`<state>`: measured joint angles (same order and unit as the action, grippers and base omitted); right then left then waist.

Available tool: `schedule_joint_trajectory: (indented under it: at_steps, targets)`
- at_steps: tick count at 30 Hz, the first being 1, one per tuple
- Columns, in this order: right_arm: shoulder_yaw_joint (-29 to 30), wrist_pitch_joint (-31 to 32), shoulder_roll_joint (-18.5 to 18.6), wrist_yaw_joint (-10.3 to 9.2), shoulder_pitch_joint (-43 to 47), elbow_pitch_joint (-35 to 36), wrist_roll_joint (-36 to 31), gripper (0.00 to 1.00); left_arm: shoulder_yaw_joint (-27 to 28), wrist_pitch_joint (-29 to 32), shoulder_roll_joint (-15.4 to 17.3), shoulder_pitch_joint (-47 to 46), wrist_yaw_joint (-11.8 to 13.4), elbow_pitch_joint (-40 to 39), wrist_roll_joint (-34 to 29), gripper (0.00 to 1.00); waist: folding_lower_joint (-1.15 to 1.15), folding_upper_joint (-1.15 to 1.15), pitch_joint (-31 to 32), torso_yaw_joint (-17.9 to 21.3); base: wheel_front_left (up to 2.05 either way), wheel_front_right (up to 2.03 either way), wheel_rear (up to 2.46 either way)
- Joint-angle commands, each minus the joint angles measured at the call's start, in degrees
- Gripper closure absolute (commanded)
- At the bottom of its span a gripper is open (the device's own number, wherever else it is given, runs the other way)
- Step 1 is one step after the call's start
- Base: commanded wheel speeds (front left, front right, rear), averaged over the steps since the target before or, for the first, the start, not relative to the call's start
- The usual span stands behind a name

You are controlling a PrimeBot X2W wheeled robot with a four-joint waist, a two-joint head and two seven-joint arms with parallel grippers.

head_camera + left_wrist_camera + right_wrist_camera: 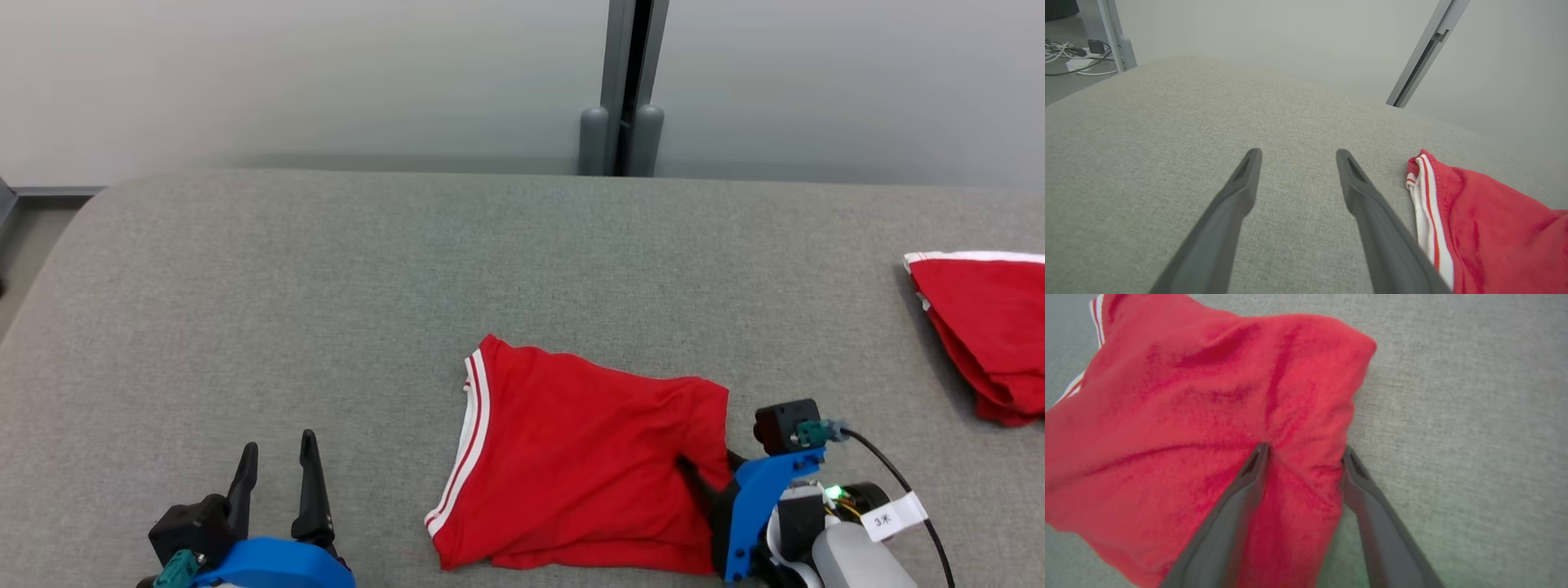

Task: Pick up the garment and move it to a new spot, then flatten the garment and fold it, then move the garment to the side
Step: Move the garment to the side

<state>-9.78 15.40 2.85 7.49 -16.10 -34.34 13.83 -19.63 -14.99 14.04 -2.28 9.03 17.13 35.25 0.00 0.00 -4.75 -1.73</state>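
Ahead of the left claw (279,443): bare grey counter (326,286) is seen right up to its far edge, where a pale wall and a grey post (624,90) are met; a rounded corner lies further out on that claw's outer side.
Between the two claws: the red garment (580,465) is laid close to the counter's near edge, with its white-striped band turned toward the left claw and apart from it.
Beyond the right claw (1306,448): open cloth surface is found, then a second red garment (988,327), well apart and cut off by the head view's border.
Left wrist view: floor cables (1069,57) past the counter's corner are shown.
Right wrist view: creases are seen running from the fingertips across the garment.
Left claw: its fingers are held wide apart over bare counter; nothing is held.
Right claw: its fingers are spread astride the garment's outer edge. One tip is pressed into the red cloth and the other is set at the cloth's border. Fabric lies between them and is not clamped.
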Motion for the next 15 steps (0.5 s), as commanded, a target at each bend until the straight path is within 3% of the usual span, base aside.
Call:
schedule_joint_trajectory:
  at_steps: [1,8,15]
  targets:
    - [-0.7,-0.3,0.1,0.01,-1.2,-0.9,0.6,1.00,-0.1,-0.3,-0.1,-0.9,-0.3,-0.2,-0.4,0.00,0.00,0.00,-0.6,0.4,0.00,0.00,0.00]
    - [-0.2,-5.5,0.9,0.00,-5.7,0.5,0.2,1.00,-0.2,-0.3,0.0,-2.0,-0.7,-0.6,-1.5,0.00,0.00,0.00,-2.3,5.1,0.00,0.00,0.00]
    - [1.3,-6.7,4.5,0.00,-9.5,4.1,-0.7,1.00,0.6,-0.2,1.2,-3.2,-0.3,-2.2,-2.1,0.00,0.00,0.00,-5.5,15.0,0.00,0.00,0.00]
